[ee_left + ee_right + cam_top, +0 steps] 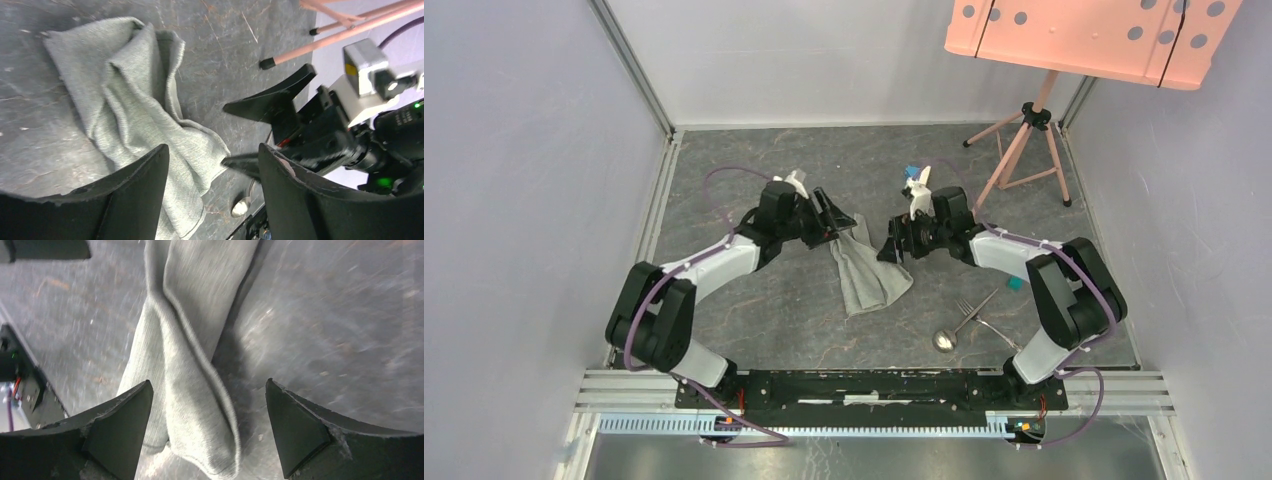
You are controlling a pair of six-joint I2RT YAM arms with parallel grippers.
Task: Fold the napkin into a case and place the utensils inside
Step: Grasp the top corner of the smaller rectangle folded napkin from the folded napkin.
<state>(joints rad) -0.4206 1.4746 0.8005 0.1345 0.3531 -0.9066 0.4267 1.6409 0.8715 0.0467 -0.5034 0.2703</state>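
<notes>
The counter (pixel 774 300) is a dark grey, stone-patterned surface enclosed by pale walls. A pink stand (pixel 1024 140) with a perforated board on tripod legs occupies the far right corner.

The napkin (pixel 869 270) lies on the counter at centre, between the two arms. It is bunched lengthwise into a loose, creased strip with overlapping folds; no flat pouch shape is formed.

The left gripper (pixel 834 220) is positioned over the far end of the napkin. In the left wrist view its fingers stand wide apart, with the cloth lying on the counter beneath and nothing clamped. The right gripper (pixel 892 245) is just beside the napkin's right edge, facing the left gripper. In the right wrist view its fingers are likewise spread, straddling the cloth without closing on it.

The fork (pixel 967 305) and spoon (pixel 944 341) lie on the bare counter right of the napkin, apart from it, near the right arm's base, handles crossing.

A small teal block (pixel 1016 284) rests just beyond them.
</notes>
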